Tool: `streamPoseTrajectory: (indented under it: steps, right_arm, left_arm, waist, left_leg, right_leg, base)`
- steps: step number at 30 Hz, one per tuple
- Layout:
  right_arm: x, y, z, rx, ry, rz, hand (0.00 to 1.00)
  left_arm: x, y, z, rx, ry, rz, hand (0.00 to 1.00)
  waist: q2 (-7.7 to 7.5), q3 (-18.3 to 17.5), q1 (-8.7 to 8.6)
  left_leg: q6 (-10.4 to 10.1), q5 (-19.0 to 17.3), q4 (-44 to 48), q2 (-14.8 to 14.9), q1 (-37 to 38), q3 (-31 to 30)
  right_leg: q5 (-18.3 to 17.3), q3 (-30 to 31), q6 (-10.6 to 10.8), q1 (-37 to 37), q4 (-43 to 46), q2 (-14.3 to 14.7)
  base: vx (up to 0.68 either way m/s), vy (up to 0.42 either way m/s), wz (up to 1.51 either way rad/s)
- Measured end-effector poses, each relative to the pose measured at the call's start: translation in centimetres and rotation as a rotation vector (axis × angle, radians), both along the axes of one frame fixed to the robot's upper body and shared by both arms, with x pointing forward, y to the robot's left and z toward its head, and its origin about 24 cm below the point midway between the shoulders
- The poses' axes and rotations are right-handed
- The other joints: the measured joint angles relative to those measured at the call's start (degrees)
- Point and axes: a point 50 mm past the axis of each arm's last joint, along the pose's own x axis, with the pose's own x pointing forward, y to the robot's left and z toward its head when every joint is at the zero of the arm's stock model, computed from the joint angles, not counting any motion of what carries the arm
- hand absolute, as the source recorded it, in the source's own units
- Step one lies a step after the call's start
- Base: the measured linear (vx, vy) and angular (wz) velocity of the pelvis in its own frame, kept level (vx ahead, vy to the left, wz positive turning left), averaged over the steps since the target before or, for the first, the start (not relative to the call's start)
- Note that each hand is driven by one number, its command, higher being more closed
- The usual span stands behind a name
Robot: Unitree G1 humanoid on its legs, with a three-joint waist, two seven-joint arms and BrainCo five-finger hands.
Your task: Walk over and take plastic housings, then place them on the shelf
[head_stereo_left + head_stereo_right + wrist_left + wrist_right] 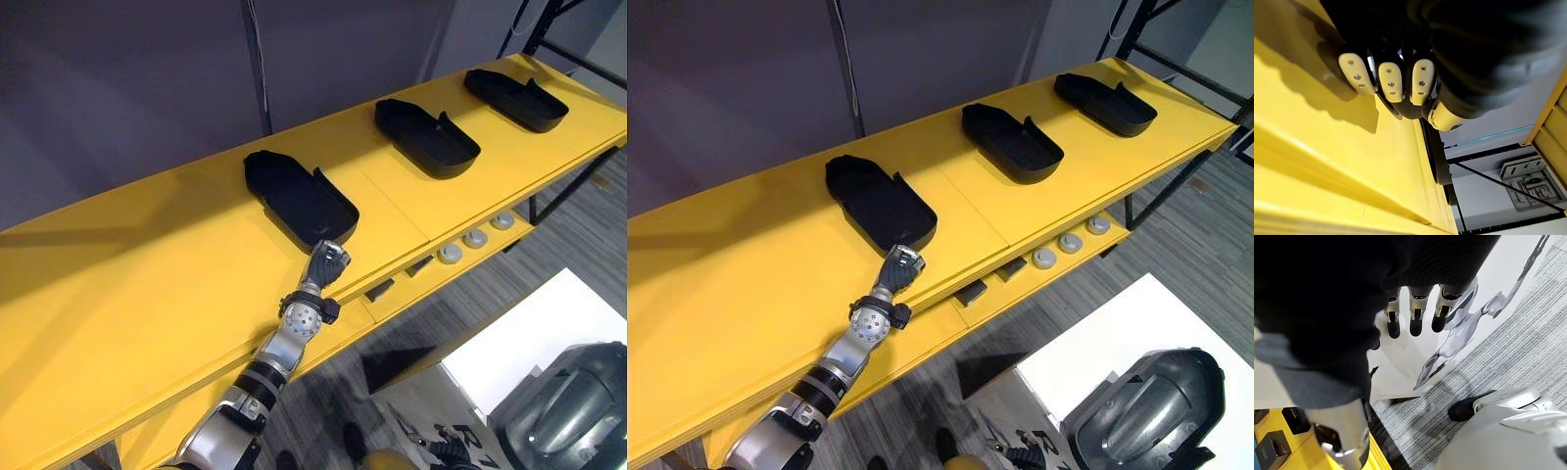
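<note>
Setting: long yellow shelf (147, 284) against a grey wall, with a lower ledge beneath it carrying round silver discs (475, 238); striped grey carpet below. Stock on the shelf: three black plastic housings in a row, well apart, all lying open side up: near housing (299, 196), middle housing (426, 137), far housing (514, 98). Left hand (328, 262): at the near housing's end closest to the shelf's front edge, fingers (1392, 81) curled in a loose fist beside it, holding nothing. Right hand (1415, 313): hanging over the floor, fingers loose and straight, holding nothing. Status, as a judgement: the near housing is already resting on the shelf and has been let go. Risks: if the left hand draws back and its fingers catch on the rim, the housing would slide toward the front edge and could tip off; a sideways knock could skew it out of line with the other two.
</note>
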Motion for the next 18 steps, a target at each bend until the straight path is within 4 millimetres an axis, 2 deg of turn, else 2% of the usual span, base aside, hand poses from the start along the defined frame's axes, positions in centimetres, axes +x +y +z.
streamPoseTrajectory:
  steps: [6, 18]
  right_arm:
    - [0.0, 0.0, 0.0, -0.001, -0.001, -0.001, 0.0]
    - [0.0, -0.1, 0.0, -0.005, -0.002, -0.003, 0.0]
  left_arm:
    - [0.4, 1.3, 0.0, -0.017, 0.0, 0.095, 1.0]
    - [0.8, 2.5, 0.1, -0.043, -0.002, 0.177, 1.0]
  waist:
    - [0.02, -0.01, -0.02]
    - [0.18, -0.06, -0.03]
  left_leg:
    - [0.0, 0.0, 0.0, 0.02, -0.02, 0.12]
    - [0.0, 0.0, 0.0, 0.03, -0.1, 0.6]
  right_leg:
    - [0.06, 0.1, -0.08, -0.1, 0.0, 0.04]
    - [0.27, 0.42, -0.34, -0.34, -0.1, 0.12]
  base:
    - [0.0, 0.0, 0.0]
    - [0.0, 0.0, 0.0]
